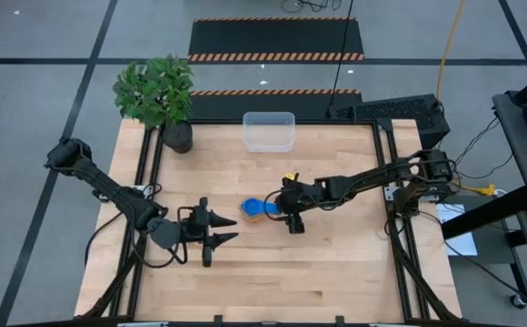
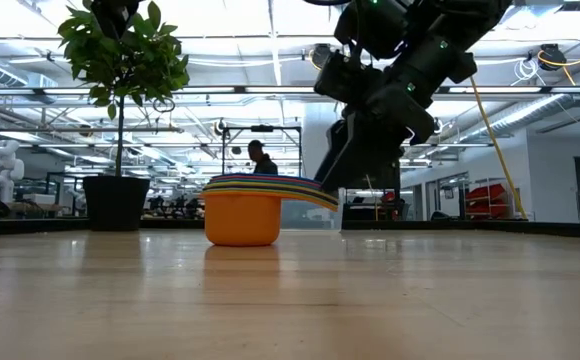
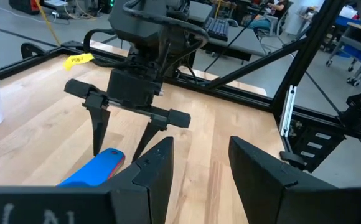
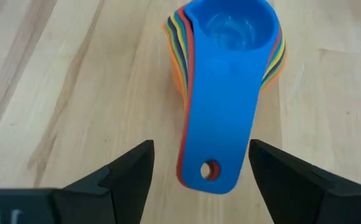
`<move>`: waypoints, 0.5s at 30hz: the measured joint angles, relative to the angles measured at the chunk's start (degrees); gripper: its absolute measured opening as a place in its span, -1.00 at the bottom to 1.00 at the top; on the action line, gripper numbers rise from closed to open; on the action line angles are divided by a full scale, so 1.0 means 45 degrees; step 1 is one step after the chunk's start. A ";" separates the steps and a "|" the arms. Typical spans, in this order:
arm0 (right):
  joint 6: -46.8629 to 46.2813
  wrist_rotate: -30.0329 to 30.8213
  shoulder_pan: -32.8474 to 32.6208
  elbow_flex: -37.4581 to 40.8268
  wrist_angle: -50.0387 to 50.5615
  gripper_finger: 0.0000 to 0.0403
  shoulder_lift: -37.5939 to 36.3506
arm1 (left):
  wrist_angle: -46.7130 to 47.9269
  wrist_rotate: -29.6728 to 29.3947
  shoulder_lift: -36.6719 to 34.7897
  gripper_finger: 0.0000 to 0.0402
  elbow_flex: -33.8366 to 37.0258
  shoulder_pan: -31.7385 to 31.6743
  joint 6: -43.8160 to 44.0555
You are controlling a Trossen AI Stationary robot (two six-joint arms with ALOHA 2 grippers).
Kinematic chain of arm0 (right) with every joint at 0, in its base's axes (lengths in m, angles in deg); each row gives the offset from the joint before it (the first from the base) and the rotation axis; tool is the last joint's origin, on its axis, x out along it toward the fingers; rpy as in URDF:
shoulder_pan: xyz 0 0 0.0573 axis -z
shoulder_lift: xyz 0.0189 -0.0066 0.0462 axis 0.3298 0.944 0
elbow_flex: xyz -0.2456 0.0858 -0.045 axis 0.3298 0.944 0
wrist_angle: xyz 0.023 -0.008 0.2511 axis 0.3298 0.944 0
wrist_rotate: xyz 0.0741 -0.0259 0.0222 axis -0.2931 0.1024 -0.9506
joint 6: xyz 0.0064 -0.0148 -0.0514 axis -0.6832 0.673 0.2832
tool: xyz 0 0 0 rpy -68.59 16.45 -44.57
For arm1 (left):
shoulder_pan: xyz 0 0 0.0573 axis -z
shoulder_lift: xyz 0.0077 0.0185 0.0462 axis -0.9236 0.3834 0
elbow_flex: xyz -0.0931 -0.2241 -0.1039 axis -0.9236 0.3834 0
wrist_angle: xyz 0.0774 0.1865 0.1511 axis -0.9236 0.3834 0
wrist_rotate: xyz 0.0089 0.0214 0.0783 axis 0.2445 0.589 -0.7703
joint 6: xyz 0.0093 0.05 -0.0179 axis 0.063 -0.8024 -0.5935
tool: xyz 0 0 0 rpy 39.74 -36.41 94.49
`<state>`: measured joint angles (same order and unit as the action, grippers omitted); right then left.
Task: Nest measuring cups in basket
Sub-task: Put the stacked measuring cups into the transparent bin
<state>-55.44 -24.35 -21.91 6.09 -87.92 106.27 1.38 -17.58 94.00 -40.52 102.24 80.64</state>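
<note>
The measuring cups [image 4: 227, 74] are stacked together on the table [image 1: 336, 272], well apart from the clear basket [image 1: 269, 131]. The right gripper [image 4: 199, 171] is held over their handles, fingers spread and apart from them. The left gripper [image 1: 225, 229] is parked near the stack, fingers parted, empty.

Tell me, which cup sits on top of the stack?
The blue measuring cup. Its bowl and long handle cover the others, which show only as coloured rims around it, with the orange cup at the bottom.
</note>
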 joint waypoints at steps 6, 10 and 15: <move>-0.0099 0.0006 0.0000 0.0003 -0.0113 0.26 0.0045 | -0.0009 -0.0005 0.0001 -0.21 0.0000 -0.0049 0.0011; -0.0172 -0.0060 0.0000 0.0003 -0.0183 0.26 0.0419 | -0.0005 -0.0006 0.0001 -0.21 0.0000 -0.0133 0.0016; 0.0085 -0.0416 0.0000 0.0003 -0.0803 0.26 0.1061 | -0.0004 -0.0006 0.0001 -0.21 0.0000 -0.0161 0.0025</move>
<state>-55.06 -26.23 -21.91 6.10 -91.54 111.05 1.36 -17.61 94.00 -40.52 101.52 80.75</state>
